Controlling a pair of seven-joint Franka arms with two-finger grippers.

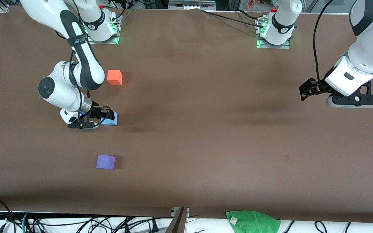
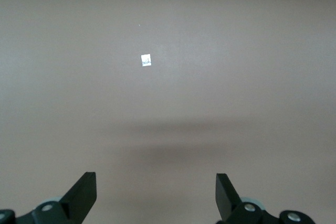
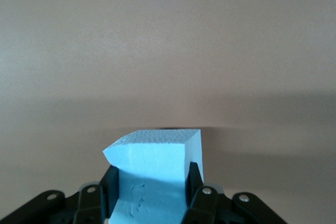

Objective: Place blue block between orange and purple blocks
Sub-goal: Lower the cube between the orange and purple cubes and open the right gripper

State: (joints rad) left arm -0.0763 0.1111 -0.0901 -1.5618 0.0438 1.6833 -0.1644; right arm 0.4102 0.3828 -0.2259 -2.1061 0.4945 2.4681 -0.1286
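Your right gripper [image 1: 108,117] pinches the blue block [image 1: 112,119] between the orange block [image 1: 114,77] at its 12 o'clock and the purple block [image 1: 105,161] at 6 — only the right wrist view shows the fingers [image 3: 193,179] pressed against its sides. Your left gripper [image 2: 156,195] waits spread over bare table [image 1: 225,129].

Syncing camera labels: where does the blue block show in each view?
Front view: blue block in the right hand, low over the table, between the orange block and purple block.
Left wrist view: not in it; only the open left hand over table.
Right wrist view: clamped between the fingers, bottom centre.
Shared landmark: the brown table.
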